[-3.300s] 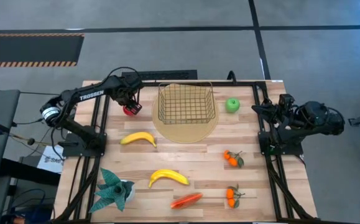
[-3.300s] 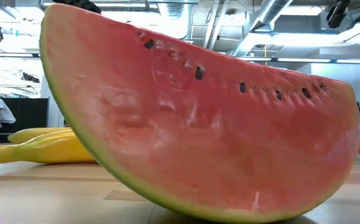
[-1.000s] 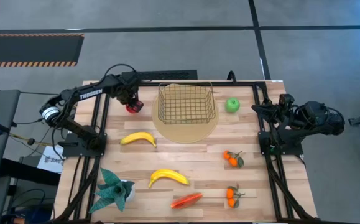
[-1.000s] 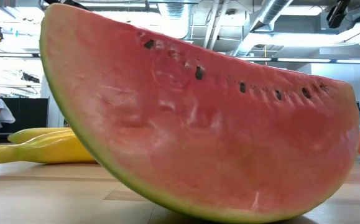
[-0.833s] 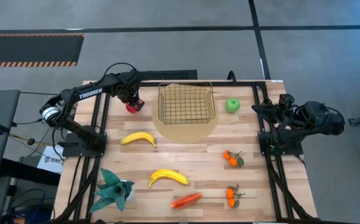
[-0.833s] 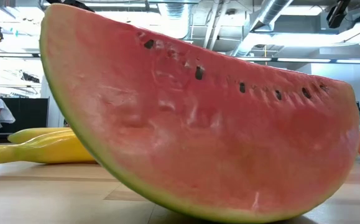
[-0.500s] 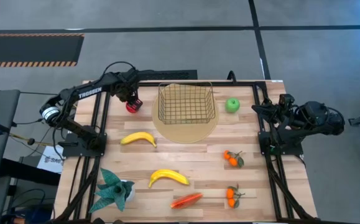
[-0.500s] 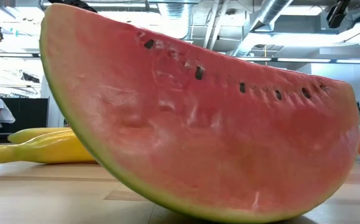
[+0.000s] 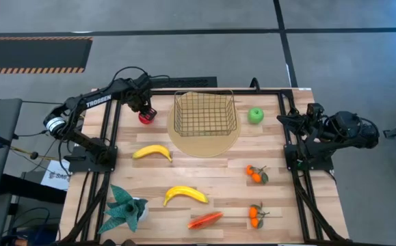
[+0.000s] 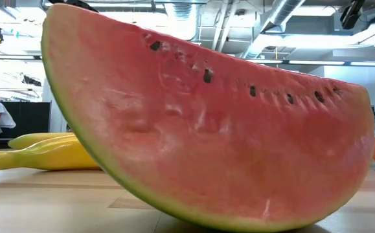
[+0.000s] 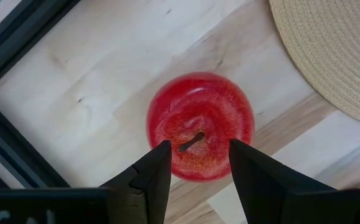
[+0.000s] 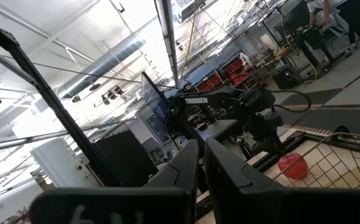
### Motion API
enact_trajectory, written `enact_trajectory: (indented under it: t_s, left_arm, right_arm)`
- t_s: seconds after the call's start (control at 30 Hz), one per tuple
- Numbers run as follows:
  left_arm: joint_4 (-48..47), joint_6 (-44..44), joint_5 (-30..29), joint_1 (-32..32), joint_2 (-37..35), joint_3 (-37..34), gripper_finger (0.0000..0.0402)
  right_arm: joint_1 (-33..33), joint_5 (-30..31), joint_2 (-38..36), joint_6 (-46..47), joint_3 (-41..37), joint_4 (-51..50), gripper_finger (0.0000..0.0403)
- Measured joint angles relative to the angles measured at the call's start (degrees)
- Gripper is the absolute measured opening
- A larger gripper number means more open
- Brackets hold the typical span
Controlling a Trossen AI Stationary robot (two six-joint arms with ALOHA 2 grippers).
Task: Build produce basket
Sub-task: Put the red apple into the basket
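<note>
The gold wire basket (image 9: 205, 113) stands on a round tan mat (image 9: 204, 145) at the table's far middle. A red apple (image 9: 146, 117) rests on the wood left of it. My left gripper (image 9: 143, 109) hangs open over the apple. In the left wrist view its fingertips (image 11: 197, 148) stand above the apple's top (image 11: 199, 124), on either side of the stem. A green apple (image 9: 255, 115), two bananas (image 9: 152, 152) (image 9: 185, 195) and tangerine clusters (image 9: 256, 174) (image 9: 255, 214) lie loose. My right gripper (image 12: 201, 163) is shut, parked at the right edge (image 9: 300, 121).
A red watermelon wedge (image 9: 205, 220) lies near the near edge and fills the low view (image 10: 206, 123). A teal spiky plant (image 9: 124, 209) stands at the near left corner. Black frame rails (image 9: 105, 137) run along the left and right table sides.
My left gripper has shifted a little toward the table's far edge while staying over the red apple. The produce and the basket have kept their places.
</note>
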Motion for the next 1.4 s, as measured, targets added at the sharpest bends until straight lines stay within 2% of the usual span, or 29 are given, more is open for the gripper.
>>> enact_trajectory:
  t_s: [0.6, 0.73, 0.93, 1.4]
  left_arm:
    - [-0.27, -0.08, -0.50, 0.00, 0.00, 0.00, 0.0149]
    - [-0.76, 4.44, -0.02, -0.02, 0.00, 0.00, 0.0149]
    - [-0.39, 5.49, -0.50, -0.02, 0.00, 0.00, 0.0149]
    - [-0.13, 2.19, -1.09, 0.41, 0.00, 0.00, 0.0149]
  right_arm:
    - [0.00, -0.02, 0.00, -0.09, -0.02, -0.02, 0.0052]
    - [0.00, -0.02, 0.00, -0.13, -0.02, -0.03, 0.0052]
    - [0.00, -0.02, 0.00, -0.13, -0.01, -0.04, 0.0052]
    - [0.00, -0.02, 0.00, -0.11, -0.01, -0.04, 0.0052]
